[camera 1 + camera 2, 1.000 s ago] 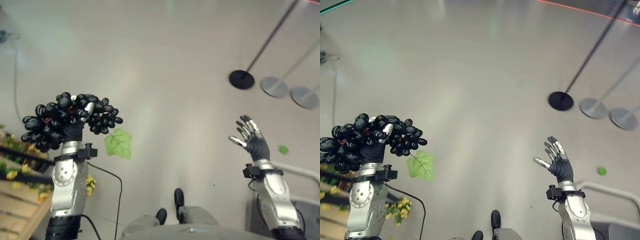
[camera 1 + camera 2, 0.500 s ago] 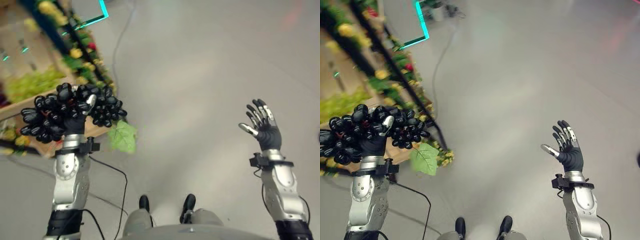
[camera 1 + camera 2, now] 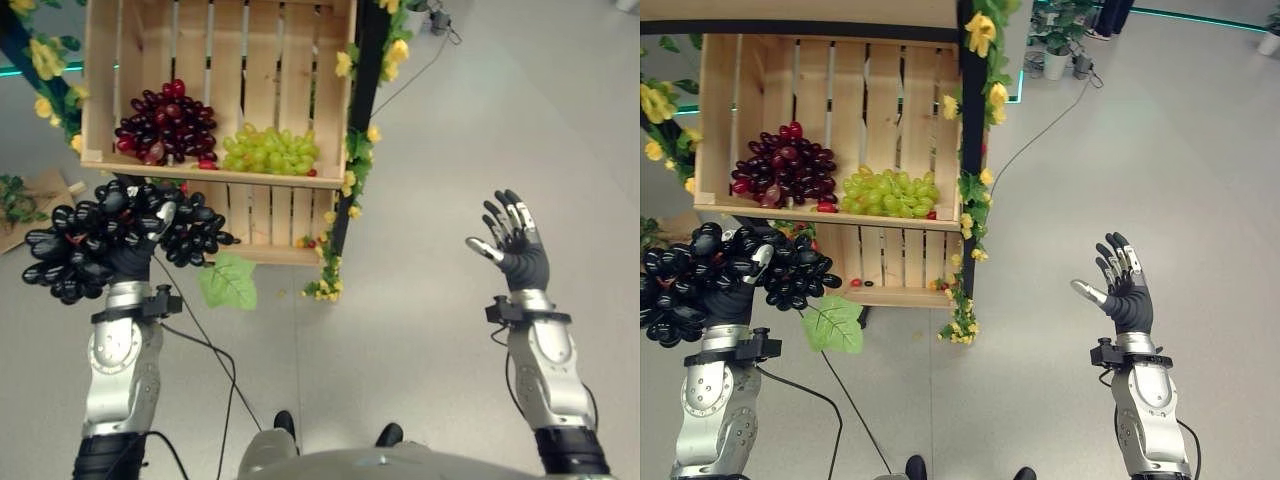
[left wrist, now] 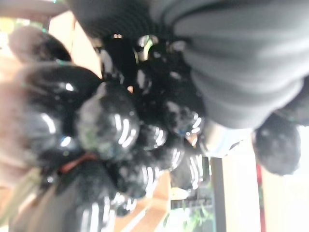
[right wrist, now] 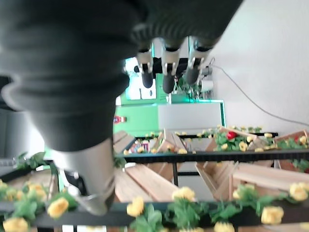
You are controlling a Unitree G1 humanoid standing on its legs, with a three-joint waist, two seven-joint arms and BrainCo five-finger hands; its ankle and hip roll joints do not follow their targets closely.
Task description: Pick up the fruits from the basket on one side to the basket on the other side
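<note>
Up front, the left robot hand (image 3: 135,255) clenches a glossy black grape bunch (image 3: 110,235) with one green leaf (image 3: 228,283), just below the wooden crate (image 3: 300,60) holding red grapes (image 3: 165,120) and green grapes (image 3: 270,152). Right of the crate, the right robot hand (image 3: 518,255) is spread and empty.

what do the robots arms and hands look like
Both arms are silver-grey metal shells with round screw plates, going dark near the elbow. A black clamp rings each wrist. The left hand and right hand wear dark ribbed covers; the fingers are silver with dark tips.
</note>
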